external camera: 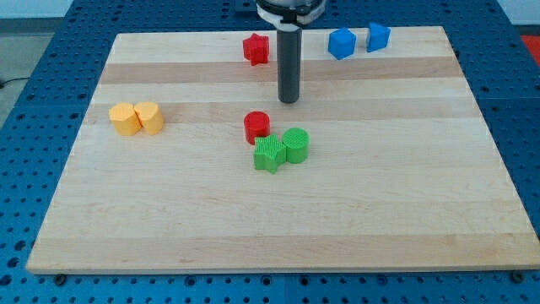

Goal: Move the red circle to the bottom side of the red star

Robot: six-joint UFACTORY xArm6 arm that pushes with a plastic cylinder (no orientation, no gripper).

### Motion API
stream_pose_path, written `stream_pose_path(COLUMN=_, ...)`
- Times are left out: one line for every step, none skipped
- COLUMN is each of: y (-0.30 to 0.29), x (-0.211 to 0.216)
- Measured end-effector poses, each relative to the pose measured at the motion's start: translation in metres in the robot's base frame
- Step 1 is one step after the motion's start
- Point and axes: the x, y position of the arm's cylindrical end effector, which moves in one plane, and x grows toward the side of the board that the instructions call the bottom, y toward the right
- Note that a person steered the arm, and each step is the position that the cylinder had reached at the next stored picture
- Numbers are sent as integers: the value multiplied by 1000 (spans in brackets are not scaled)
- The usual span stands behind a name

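**A:** Start with the biggest thing. You have the wooden worktop (278,228) filling most of the view, set on a blue perforated bench (34,101). Down from the view's top comes the dark rod, and my tip (289,100) sits on the boards a little above the middle.

**B:** And the hand? Is it open, or holding anything?

**A:** You have no hand on this arm at all, only the rod, so nothing opens or shuts and nothing is held. The tip touches no block.

**B:** Where is the thing you are meant to move?

**A:** Your red circle (256,127) is near the centre, below the tip and a little to the view's left. It touches, or very nearly touches, the green block (269,155) under it; the green cylinder (296,145) stands beside that one. The red star (256,49) is near the top edge, almost straight above the circle and well apart from it.

**B:** So which way does the push go?

**A:** Upward, I judge. But your tip lies on the circle's upper right, the wrong side, so it would first have to get below the circle, where the green pair crowds it.

**B:** The rest?

**A:** Two yellow blocks (136,118) at the view's left, two blue blocks (359,40) at the top right, all out of the way.
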Motion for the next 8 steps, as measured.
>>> stream_pose_path(y=-24, x=41)
stream_pose_path(y=-25, x=79)
stream_pose_path(y=-38, x=97)
stream_pose_path(y=-55, x=107)
stream_pose_path(y=-63, x=90)
stream_pose_path(y=-118, x=48)
stream_pose_path(y=-133, x=54)
stream_pose_path(y=-134, x=46)
